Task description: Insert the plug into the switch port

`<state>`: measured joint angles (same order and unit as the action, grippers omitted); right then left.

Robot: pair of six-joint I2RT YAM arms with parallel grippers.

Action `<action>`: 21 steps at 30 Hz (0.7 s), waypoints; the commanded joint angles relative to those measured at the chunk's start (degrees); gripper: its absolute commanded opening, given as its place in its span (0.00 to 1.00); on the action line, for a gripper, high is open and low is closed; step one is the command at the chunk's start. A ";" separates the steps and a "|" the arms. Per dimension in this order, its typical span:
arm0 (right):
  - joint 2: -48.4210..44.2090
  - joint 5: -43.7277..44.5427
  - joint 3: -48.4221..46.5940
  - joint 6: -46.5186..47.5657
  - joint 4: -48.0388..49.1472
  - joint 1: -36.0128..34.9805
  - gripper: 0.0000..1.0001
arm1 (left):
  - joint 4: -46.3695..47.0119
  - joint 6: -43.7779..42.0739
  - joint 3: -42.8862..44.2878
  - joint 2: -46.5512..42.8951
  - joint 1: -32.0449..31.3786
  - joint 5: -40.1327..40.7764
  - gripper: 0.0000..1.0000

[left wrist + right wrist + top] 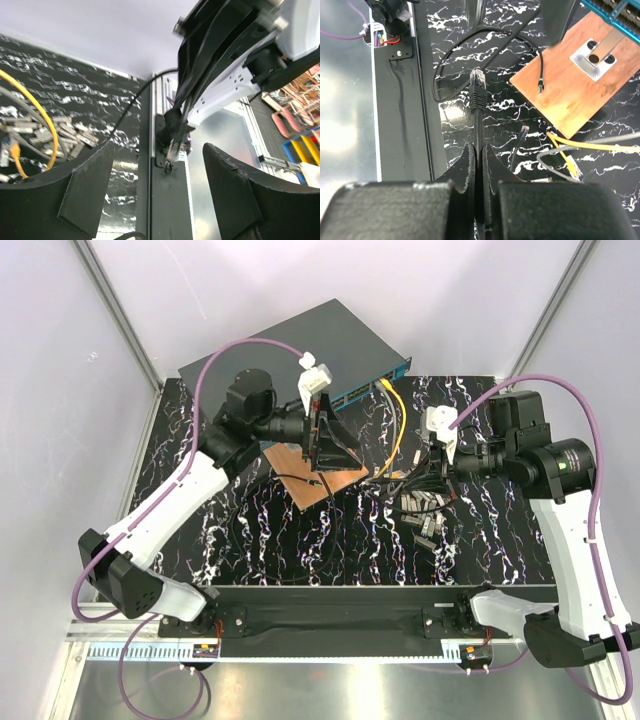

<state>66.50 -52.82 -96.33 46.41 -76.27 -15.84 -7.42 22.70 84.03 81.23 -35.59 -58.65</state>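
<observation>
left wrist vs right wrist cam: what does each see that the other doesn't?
Left wrist only: the left hand open with nothing between its fingers, the pile of small metal modules, and the right arm seen from outside.
Right wrist only: the right hand shut on the black cable, its plug sticking out ahead, the wooden board, and the teal edge of the switch at top right.
Both: the yellow cable and the marbled table.

left arm reaches forward, left gripper spread wide. right arm bends inward, right gripper clamped on the plug by its cable.
</observation>
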 commanded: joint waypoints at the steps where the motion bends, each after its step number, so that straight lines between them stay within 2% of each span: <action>1: -1.11 -2.99 -1.66 -1.07 3.06 -1.04 0.00 | -0.38 -3.87 -0.71 -1.87 -1.41 -2.17 0.76; 7: -1.46 -3.08 -1.49 -0.97 4.37 -1.65 0.00 | -2.51 -5.91 -1.24 -0.90 -2.99 -3.48 0.66; 15: -1.20 -2.38 -1.58 -0.89 4.99 -2.27 0.00 | -4.80 -7.93 -0.88 -0.11 -4.83 -4.89 0.60; 21: -1.46 -2.20 -1.40 -0.89 5.34 -2.80 0.00 | -5.32 -8.63 -0.10 0.16 -4.92 -4.98 0.41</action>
<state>66.00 -53.67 -96.33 46.04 -73.03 -17.82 -13.96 15.64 82.87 81.49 -40.32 -61.80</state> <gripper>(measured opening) 0.045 0.430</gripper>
